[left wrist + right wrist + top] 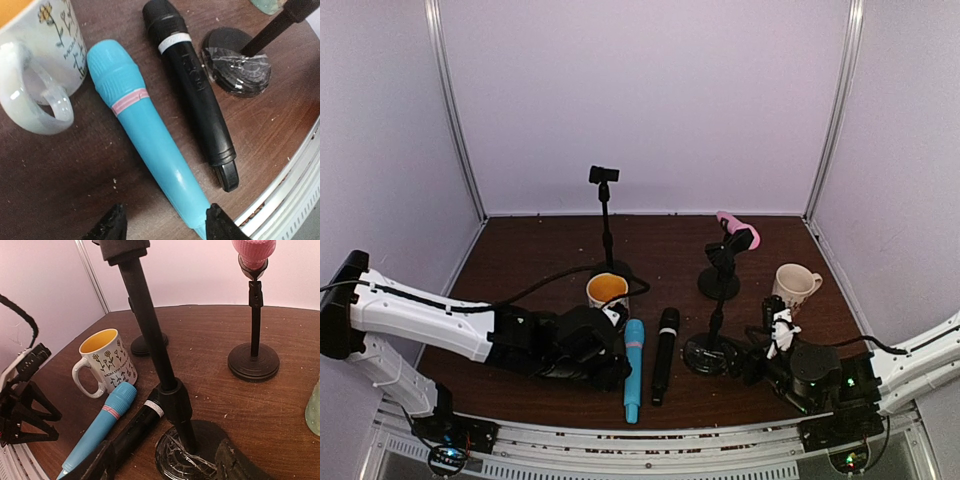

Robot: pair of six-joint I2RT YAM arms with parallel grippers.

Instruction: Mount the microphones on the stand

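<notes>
The light blue microphone (633, 370) and the black microphone (663, 355) lie side by side on the table, heads pointing away. My left gripper (616, 368) is open, just left of the blue one. In the left wrist view its fingers (166, 222) straddle the tail of the blue microphone (142, 132), with the black one (197, 97) to the right. The pink microphone (737, 231) sits in the clip of a short stand (719, 272). My right gripper (752, 362) is open, its fingers (165, 462) either side of the near stand's base (200, 452).
A tall, bare stand (606, 215) rises at the back. A flowered mug with a yellow inside (607, 290) stands by the blue microphone's head. A cream mug (794, 283) stands at the right. A cable runs from the left arm towards the tall stand.
</notes>
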